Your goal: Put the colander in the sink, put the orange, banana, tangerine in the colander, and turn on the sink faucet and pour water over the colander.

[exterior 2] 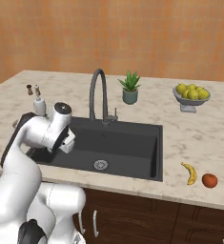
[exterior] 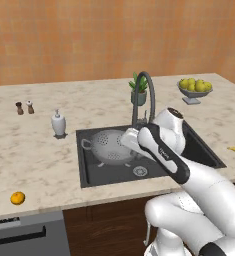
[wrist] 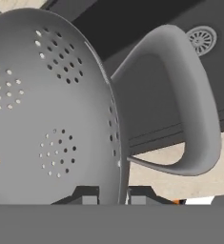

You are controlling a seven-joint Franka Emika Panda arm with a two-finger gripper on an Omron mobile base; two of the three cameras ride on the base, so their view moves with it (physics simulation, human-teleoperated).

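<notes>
Gripper [wrist: 111, 196] clenched on the rim of the colander [wrist: 51, 109]; in the hand view the two dark tips sit either side of the thin rim wall, just beside one loop handle, with the drain visible beyond. Left base view: colander [exterior: 109, 146] is held up above the left part of the sink [exterior: 199, 150], its feet clear of the basin floor. Judgement: step one (colander into sink) is near completion, release not yet made. Remaining: all fruit and the water. Banana [exterior 2: 191, 173] lies on the counter [exterior 2: 194, 128] right of the sink, a red-orange round fruit [exterior 2: 209, 180] just beside it; another orange fruit [exterior: 17, 198] lies on the counter well to the left, near the front edge. Which is the orange and which the tangerine I cannot tell. Sink faucet [exterior 2: 97, 93] stands behind the basin, no stream running. Arm pose: rises from the base, elbow bent high, forearm reaching forward and down over the front edge of the sink, wrist turned toward the left side of the basin.
</notes>
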